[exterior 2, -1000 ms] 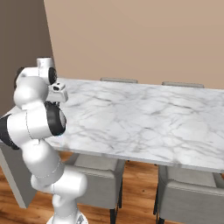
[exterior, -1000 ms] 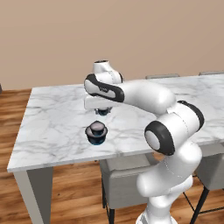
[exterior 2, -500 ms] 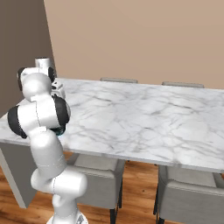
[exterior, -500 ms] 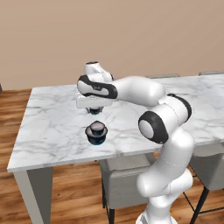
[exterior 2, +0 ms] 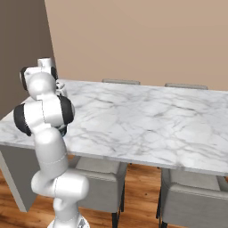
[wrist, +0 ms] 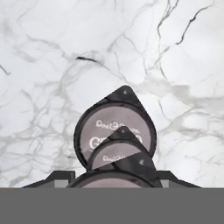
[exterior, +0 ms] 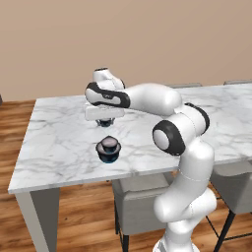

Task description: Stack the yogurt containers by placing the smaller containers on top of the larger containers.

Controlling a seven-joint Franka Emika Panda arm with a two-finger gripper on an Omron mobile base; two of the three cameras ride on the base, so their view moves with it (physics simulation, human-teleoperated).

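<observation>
My gripper (exterior: 104,117) is shut on a small dark yogurt container (exterior: 104,123), which hangs just over the marble table (exterior: 59,142), behind the other cups. In the hand view the held container's pale top (wrist: 114,178) sits at the bottom between the dark fingertips (wrist: 56,177). Just beyond it stands the larger container (wrist: 101,127) with a smaller container (wrist: 117,154) on its lid. That same stack (exterior: 108,148) stands near the table's front edge, blue-based with a pinkish-grey top.
The long marble table (exterior 2: 147,116) stretches away to the right. Grey chairs (exterior: 142,197) are tucked under its near side, and more stand behind it. A tan wall (exterior: 147,39) backs the scene. Wood floor lies to the left.
The hand swung a little to the left with the small container in its grip, then held still. The elbow swung round. The stack near the front edge has not moved.
</observation>
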